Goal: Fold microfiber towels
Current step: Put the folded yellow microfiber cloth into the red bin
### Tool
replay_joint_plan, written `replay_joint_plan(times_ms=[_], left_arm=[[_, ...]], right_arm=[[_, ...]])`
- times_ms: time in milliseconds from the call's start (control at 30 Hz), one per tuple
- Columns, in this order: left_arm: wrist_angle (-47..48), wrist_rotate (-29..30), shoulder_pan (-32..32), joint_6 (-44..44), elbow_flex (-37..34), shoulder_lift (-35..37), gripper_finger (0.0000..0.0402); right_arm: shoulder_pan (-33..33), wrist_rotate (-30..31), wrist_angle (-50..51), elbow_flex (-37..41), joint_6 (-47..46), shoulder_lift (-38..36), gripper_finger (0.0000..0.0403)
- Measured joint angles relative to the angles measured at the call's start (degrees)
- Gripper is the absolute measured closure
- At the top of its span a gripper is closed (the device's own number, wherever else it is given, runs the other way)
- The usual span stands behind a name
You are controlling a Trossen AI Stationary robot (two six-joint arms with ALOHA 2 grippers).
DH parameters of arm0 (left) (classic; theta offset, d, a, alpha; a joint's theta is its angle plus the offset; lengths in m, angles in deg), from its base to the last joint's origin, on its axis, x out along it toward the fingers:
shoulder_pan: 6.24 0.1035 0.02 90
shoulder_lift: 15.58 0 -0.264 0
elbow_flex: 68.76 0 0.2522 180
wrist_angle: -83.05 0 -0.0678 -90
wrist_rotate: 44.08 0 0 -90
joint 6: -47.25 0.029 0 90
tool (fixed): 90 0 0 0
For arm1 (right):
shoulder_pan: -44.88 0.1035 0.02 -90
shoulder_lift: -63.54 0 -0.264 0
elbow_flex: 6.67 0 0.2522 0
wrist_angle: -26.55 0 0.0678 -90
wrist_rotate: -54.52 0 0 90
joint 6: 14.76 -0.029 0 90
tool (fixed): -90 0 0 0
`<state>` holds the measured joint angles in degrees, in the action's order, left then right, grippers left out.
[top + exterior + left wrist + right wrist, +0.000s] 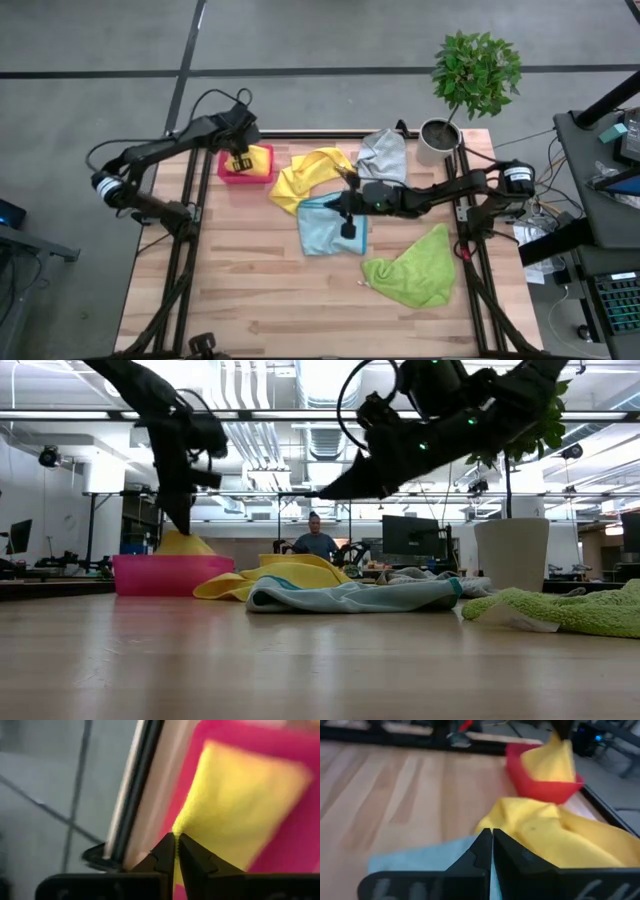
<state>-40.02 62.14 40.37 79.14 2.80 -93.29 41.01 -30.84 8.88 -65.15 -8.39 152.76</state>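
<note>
Now, L to R across the bench [250,300]:

Left hand [241,160]: over the pink-red bin [228,176] at the far-left part of the bench; fingers clenched. Looks pinched on the edge of the yellow towel in the bin [259,158], which peaks up under the hand in the low view.

Yellow towel on bench [305,175]: crumpled, just right of the bin, touching the blue one.

Light blue towel [322,228]: roughly flat, mid-bench, partly under the right arm.

Right hand [348,181]: fingers clenched, apparently empty; hovers above where the yellow and blue towels meet.

Grey towel [385,155]: bunched at the far edge, near the potted plant [470,80].

Lime green towel [415,268]: rumpled, near side on the right, apart from the rest.

Bkgd: person [315,540] seated far behind the bench.

Risks (my read):
- Thin edge pinch may slip when lifted, so the towel drops back in.
- Bin may tip or drag if the cloth snags its wall.
- Right hand, if it comes down, could catch two overlapping towels at once.
</note>
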Motion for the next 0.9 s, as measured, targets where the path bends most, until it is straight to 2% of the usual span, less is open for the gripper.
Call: replay_joint_plan(times_ms=[67, 200, 333, 500, 700, 900], left_arm=[[0.49, -2.18, -0.70, -1.48, -0.05, 1.52, 0.0392], [0.74, -2.56, -1.11, -1.58, -0.07, 2.56, 0.0392], [0.73, -2.48, -0.98, -1.56, -0.09, 1.53, 0.0386], [0.40, -1.90, -0.85, -1.52, -0.09, -0.84, 0.0344], [-1.11, 2.42, -0.85, 0.47, -0.09, -3.86, 0.0289], [-2.05, 0.74, 0.25, 6.14, -0.68, -7.22, 0.0278]], right_arm=[[-0.81, 0.11, 2.36, -1.47, -1.10, -0.07, 0.0394], [-1.13, -0.09, 8.55, -3.83, -1.07, -0.05, 0.0394], [-1.15, -0.09, 8.86, -4.10, -0.55, -0.05, 0.0394], [-1.31, -0.08, 8.87, -4.08, -0.49, -0.05, 0.0394], [-1.31, -0.08, 8.99, -4.08, -0.37, -0.05, 0.0394], [-1.42, -0.08, 10.17, -4.04, 0.46, -0.05, 0.0394]])
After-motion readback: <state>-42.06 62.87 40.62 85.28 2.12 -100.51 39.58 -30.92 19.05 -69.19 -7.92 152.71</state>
